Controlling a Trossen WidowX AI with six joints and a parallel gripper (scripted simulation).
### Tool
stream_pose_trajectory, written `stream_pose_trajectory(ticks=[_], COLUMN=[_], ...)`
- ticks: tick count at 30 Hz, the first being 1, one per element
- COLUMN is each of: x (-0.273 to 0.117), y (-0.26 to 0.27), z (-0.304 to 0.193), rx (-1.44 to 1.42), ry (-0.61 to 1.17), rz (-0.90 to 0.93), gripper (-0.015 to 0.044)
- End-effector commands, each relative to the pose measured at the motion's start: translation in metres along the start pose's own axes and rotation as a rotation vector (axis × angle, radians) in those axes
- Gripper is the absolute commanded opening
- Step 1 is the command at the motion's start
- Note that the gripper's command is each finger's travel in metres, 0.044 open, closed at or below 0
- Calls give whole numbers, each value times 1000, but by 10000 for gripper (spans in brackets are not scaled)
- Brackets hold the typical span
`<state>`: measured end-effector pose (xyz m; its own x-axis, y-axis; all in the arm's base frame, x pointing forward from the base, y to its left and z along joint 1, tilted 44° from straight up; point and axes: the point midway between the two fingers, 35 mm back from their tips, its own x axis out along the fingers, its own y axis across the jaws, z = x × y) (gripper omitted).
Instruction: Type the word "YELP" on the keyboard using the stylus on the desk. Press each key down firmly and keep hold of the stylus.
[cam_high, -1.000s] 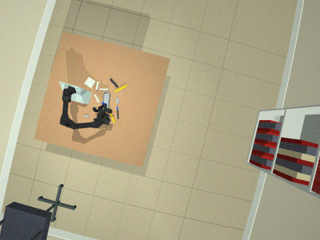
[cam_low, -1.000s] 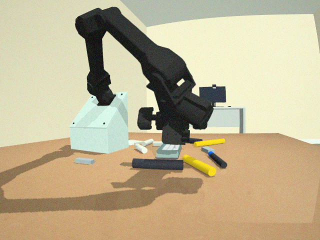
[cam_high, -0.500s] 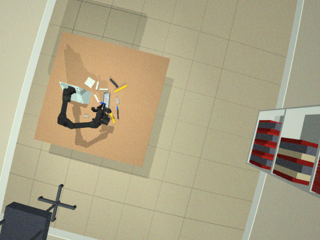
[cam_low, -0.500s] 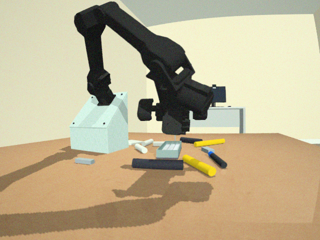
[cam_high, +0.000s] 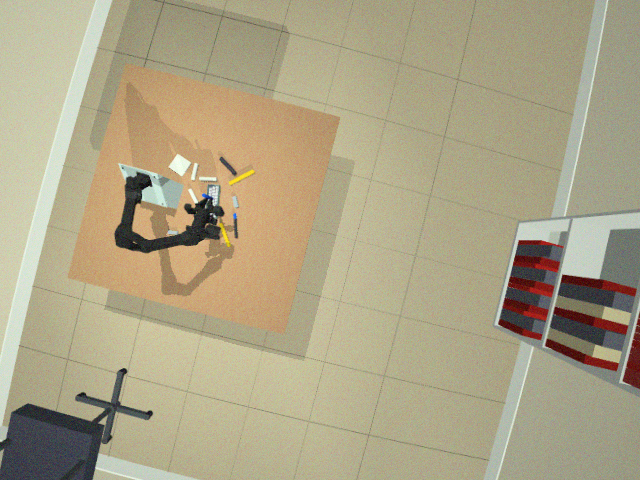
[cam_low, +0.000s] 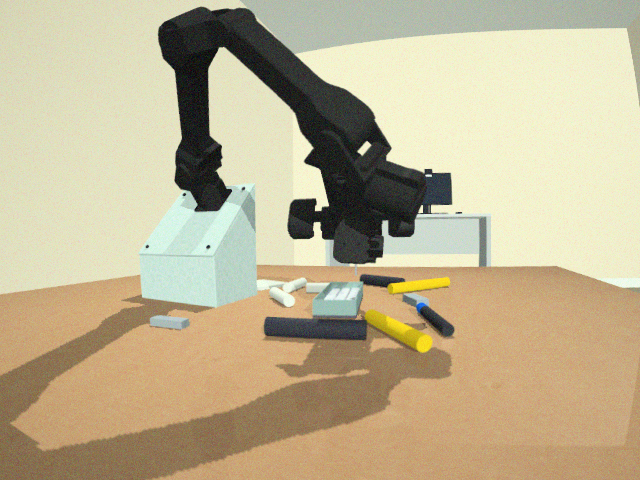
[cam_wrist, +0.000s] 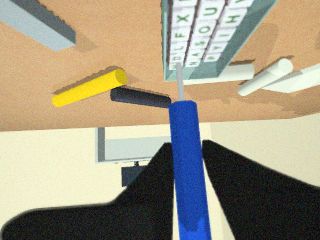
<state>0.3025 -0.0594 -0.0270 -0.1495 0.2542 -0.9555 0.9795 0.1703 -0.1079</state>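
My gripper (cam_wrist: 186, 147) is shut on the blue stylus (cam_wrist: 184, 120) (cam_high: 206, 196), which points away from the fingers with its thin grey tip out front. In the exterior view the fingers hide the blue body and only the thin tip shows, above the keyboard (cam_low: 336, 308) (cam_wrist: 242, 30) (cam_high: 214, 187). The keyboard is a teal tray with white keys and green letters. In the wrist view the tip overlaps the end of the left key row, past D and beside N; the letter there is partly hidden. L, F, X, Y and P are readable. The tip appears clear of the keys.
A yellow cylinder (cam_low: 398, 330) and a black cylinder (cam_low: 315, 328) lie at the keyboard's near end. A blue-black pen (cam_low: 435, 319) and a grey block (cam_low: 415, 299) lie right. White cylinders (cam_low: 281, 297) (cam_high: 207, 179) lie left and behind. The arm's pale sloped base (cam_low: 178, 279) stands left.
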Motion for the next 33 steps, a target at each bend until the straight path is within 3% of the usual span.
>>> stream_pose_trajectory(ticks=[1, 25, 28, 33], x=[22, 42, 43, 45], y=[-4, -6, -6, -6], z=[-14, -5, -3, 0], rx=[7, 8, 8, 8], ry=[9, 11, 10, 10], rz=[-4, -5, -5, -5], gripper=[0, 0, 79, 81])
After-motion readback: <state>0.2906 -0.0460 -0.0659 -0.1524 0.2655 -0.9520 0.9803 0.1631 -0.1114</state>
